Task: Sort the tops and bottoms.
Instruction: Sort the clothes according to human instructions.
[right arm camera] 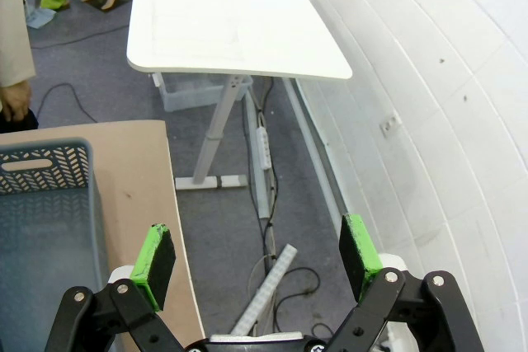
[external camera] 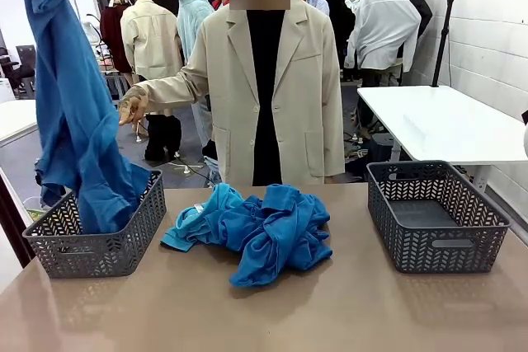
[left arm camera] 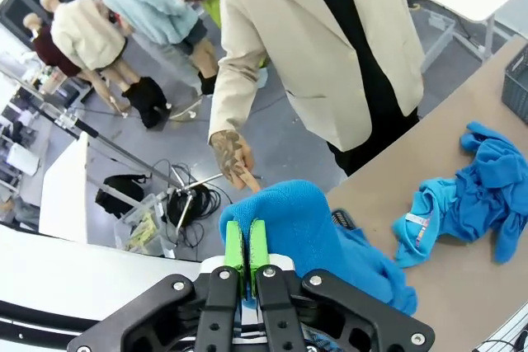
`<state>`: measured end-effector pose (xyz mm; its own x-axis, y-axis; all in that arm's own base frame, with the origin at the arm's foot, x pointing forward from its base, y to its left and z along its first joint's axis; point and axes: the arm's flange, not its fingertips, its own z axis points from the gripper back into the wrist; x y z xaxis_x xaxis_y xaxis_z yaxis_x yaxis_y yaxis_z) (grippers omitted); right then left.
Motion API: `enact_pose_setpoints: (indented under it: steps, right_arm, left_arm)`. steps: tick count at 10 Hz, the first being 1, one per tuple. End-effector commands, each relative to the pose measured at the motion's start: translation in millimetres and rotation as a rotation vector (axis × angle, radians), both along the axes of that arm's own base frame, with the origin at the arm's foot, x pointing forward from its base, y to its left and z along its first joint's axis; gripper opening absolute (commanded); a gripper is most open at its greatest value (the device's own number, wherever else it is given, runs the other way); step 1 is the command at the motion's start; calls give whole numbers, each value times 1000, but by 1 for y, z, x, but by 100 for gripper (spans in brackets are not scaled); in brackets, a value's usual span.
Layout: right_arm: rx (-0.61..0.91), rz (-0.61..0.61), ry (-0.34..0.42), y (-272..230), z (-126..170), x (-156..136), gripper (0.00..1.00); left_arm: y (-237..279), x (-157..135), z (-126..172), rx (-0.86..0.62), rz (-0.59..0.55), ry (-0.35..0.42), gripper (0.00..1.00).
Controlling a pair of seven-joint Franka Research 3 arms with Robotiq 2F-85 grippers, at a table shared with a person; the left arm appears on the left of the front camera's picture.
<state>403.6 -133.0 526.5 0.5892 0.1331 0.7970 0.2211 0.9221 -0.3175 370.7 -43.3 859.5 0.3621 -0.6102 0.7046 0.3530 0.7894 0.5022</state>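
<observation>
The left claw (left arm camera: pixel 247 238) is clenched on a royal blue shirt (external camera: pixel 74 121) trailing into the lower-left basket (external camera: pixel 99 257). The lower-right basket (external camera: pixel 437 251) shows bare floor. The right claw (right arm camera: pixel 257 257) hangs released beyond the counter (external camera: pixel 247 311) edge.

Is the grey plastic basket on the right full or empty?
Empty. The grey plastic basket has its bare floor in plain sight, front and right wrist views alike, with no clothes lying inside.

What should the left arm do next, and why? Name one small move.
Probably lower the left gripper a little and open it. It is shut on the blue shirt, held high, and the shirt's lower end hangs into the left basket, so letting go should drop it in. More blue clothes wait in the pile mid-table.
</observation>
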Motion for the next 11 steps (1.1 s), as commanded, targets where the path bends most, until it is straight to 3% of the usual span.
enact_pose_setpoints:
  steps: [1, 4, 6, 8, 11]
  right_arm:
    - [-7, 3, 10, -1, 0, -1, 100]
    - [-7, 3, 10, -1, 0, -1, 100]
    - [-7, 3, 10, -1, 0, -1, 100]
    - [-7, 3, 10, -1, 0, -1, 100]
    - [-7, 3, 10, -1, 0, -1, 100]
  left_arm:
    - [-6, -1, 19, 40, -10, -17, 0]
    - [-7, -1, 10, 19, -7, -13, 0]
    - [23, 43, -20, -51, 56, 92, 0]
    - [57, 68, -53, -106, 91, 201, 0]
    - [81, 84, -150, -206, 93, 433, 0]
